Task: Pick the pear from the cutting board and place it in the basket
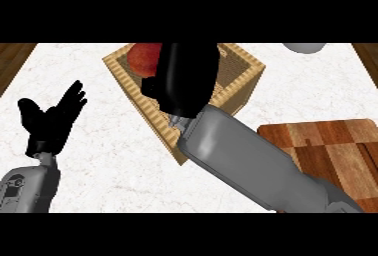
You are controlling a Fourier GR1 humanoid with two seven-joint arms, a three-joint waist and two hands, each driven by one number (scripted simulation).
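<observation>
While my right hand (181, 75) is hovering over the basket (247, 75), next to the reddish pear (145, 57), the fruit is sitting at its left, inside the rim; my left hand (52, 120) is resting open.

Right robot hand (181, 75) extended, left robot hand (50, 120) open upright.

This is a kitchen worktop. The desk (295, 95) has a pale, marble-like stone top with brown wood showing past its left and right edges, and it carries kitchen things: a woven wicker basket (244, 80) and, at the lower right, a chequered wooden cutting board (325, 142). A pale rounded object (306, 47), cut off at the top edge, cannot be identified.
</observation>
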